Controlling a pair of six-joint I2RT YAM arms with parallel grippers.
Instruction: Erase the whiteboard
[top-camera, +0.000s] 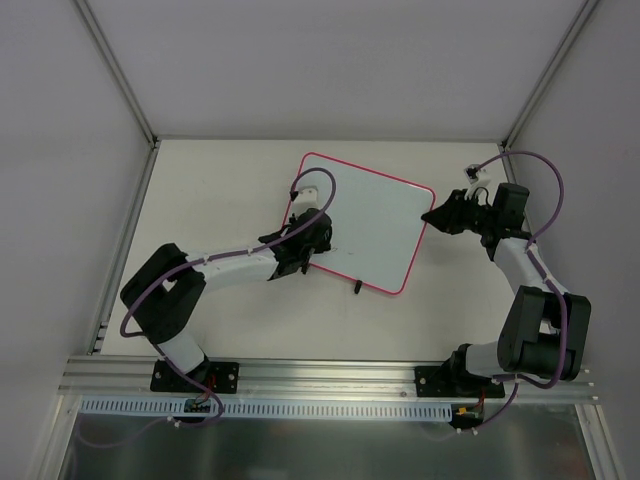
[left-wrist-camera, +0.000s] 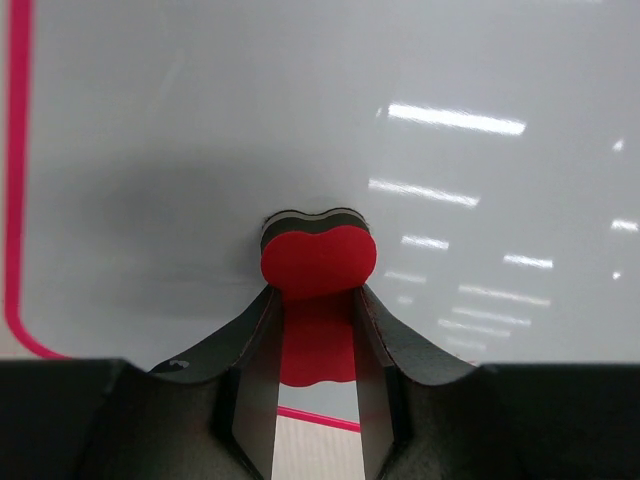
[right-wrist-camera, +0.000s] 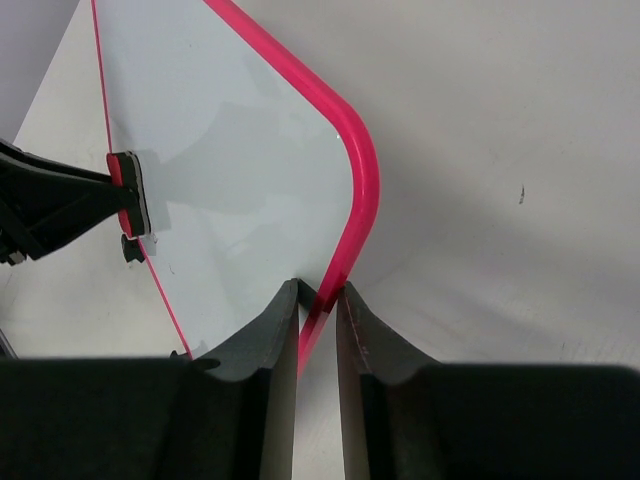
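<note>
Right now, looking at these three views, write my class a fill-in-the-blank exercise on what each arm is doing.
1. The left gripper is shut on a small ___ eraser.
2. The right gripper clamps the whiteboard by its ___ frame.
3. Around the eraser the whiteboard shows ___ writing.
Missing words: red; pink; little.

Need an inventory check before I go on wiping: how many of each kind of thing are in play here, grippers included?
White rectangular whiteboard with pink frame: 1
Red bone-shaped eraser: 1
Black two-finger grippers: 2 (left gripper, right gripper)
Total: 4
</note>
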